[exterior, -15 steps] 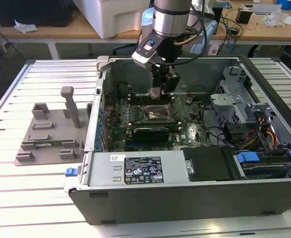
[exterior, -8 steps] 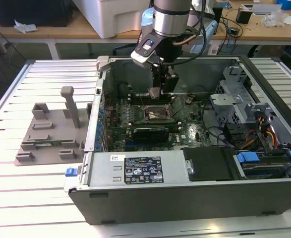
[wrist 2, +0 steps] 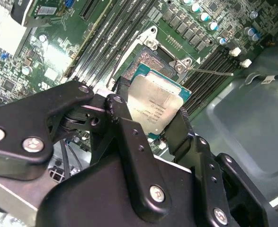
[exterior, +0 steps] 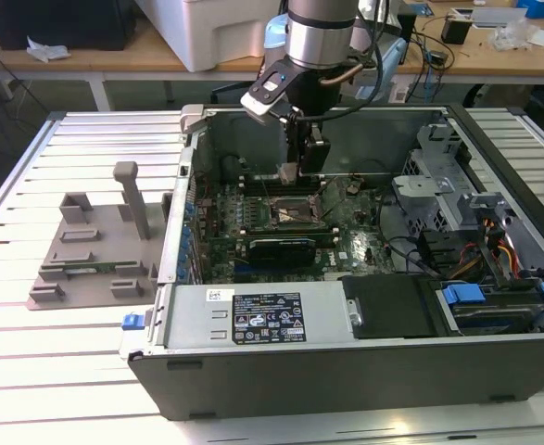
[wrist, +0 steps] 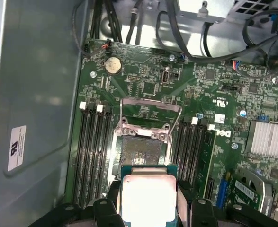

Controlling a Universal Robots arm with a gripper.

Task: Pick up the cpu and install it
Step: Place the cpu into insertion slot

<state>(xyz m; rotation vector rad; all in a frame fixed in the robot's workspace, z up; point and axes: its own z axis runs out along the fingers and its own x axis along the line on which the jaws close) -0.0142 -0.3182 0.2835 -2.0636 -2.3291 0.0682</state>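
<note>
Silver-topped cpu (wrist 2: 155,106) clamped in the black tool (wrist 2: 152,111), held above the open motherboard socket (wrist: 139,151)

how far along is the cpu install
Done: pickup, the gripper is shut on the cpu. In hand: the cpu hangs above the socket, inside the case. Left: seating it; the socket is bare, its metal frame swung open.

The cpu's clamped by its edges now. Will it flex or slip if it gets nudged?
Probably stiff: the cpu is a flat plate with a metal lid, held between the jaws without visible bending. Its smooth lid and thin edges could slip under a sideways nudge. Likely light for its size, being so thin.
</note>
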